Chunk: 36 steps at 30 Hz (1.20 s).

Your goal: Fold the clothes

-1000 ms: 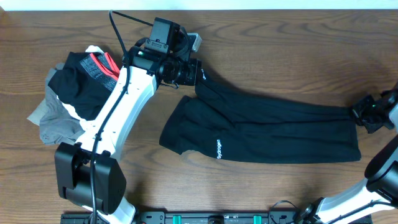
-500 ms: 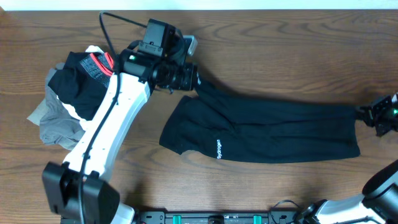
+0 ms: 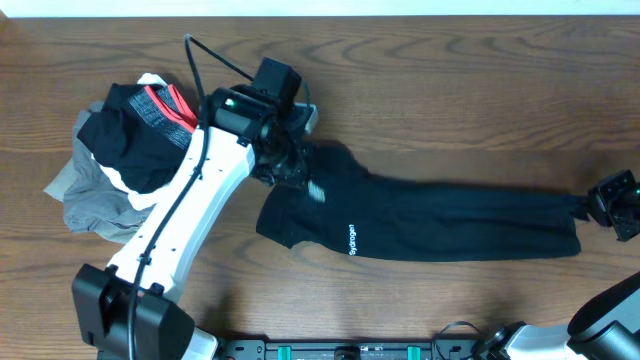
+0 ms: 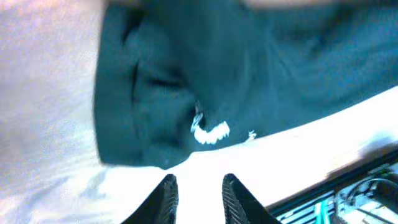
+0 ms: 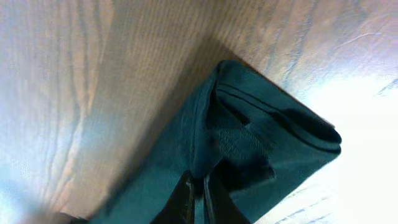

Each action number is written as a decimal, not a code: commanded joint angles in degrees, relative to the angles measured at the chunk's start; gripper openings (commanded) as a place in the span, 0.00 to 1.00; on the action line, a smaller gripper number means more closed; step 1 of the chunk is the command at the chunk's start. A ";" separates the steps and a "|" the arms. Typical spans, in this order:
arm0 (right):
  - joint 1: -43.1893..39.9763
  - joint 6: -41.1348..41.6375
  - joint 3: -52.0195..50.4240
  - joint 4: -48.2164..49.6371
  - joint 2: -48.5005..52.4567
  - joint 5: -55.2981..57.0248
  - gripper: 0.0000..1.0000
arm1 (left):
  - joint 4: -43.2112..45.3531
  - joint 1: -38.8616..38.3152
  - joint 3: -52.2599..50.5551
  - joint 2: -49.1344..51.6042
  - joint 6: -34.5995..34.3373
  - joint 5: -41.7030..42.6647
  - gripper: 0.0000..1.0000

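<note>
Black pants (image 3: 450, 215) with a white logo lie stretched across the table, waist at the left and leg ends at the right. My left gripper (image 3: 292, 170) hovers over the waist end. In the left wrist view its jaws (image 4: 199, 190) are open and empty, and the pants (image 4: 205, 74) lie just beyond the fingertips. My right gripper (image 3: 608, 205) is at the far right edge, shut on the pants' leg hem. The right wrist view shows the jaws (image 5: 199, 190) pinching the dark fabric (image 5: 261, 143).
A pile of other clothes (image 3: 120, 150), black, grey, white and red, lies at the left of the wooden table (image 3: 450, 90). The left arm's body (image 3: 190, 220) stretches from the front edge up to the pants.
My left gripper let go of the waist and moved down toward the front; the waist is still dropping, folded over. My right gripper moved right, pulling the legs straighter.
</note>
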 commanded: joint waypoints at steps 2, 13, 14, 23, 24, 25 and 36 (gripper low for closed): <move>-0.42 -0.98 0.79 -0.04 -0.96 1.81 0.13 | -1.70 0.11 -0.37 -0.15 0.31 -4.66 0.38; 3.98 -0.92 0.11 1.14 -0.55 5.44 0.51 | 10.95 0.07 -8.28 2.89 3.34 -2.69 0.64; 4.57 -0.92 0.11 1.16 -0.26 6.36 0.51 | 12.07 0.07 -9.03 3.63 3.61 -1.79 0.64; 6.34 -0.22 0.07 1.27 6.12 15.15 0.52 | 21.49 0.07 -11.28 12.66 4.04 0.04 0.58; 6.34 -0.22 0.07 1.44 7.28 16.33 0.52 | 21.86 0.07 -11.28 13.66 4.59 0.02 0.49; 6.34 -0.26 0.07 1.79 8.66 16.85 0.53 | 21.94 0.07 -11.28 14.53 5.53 -0.02 0.36; 6.23 -13.27 0.07 6.93 15.41 15.06 0.67 | 22.49 3.21 -11.08 17.92 -0.83 -8.07 0.10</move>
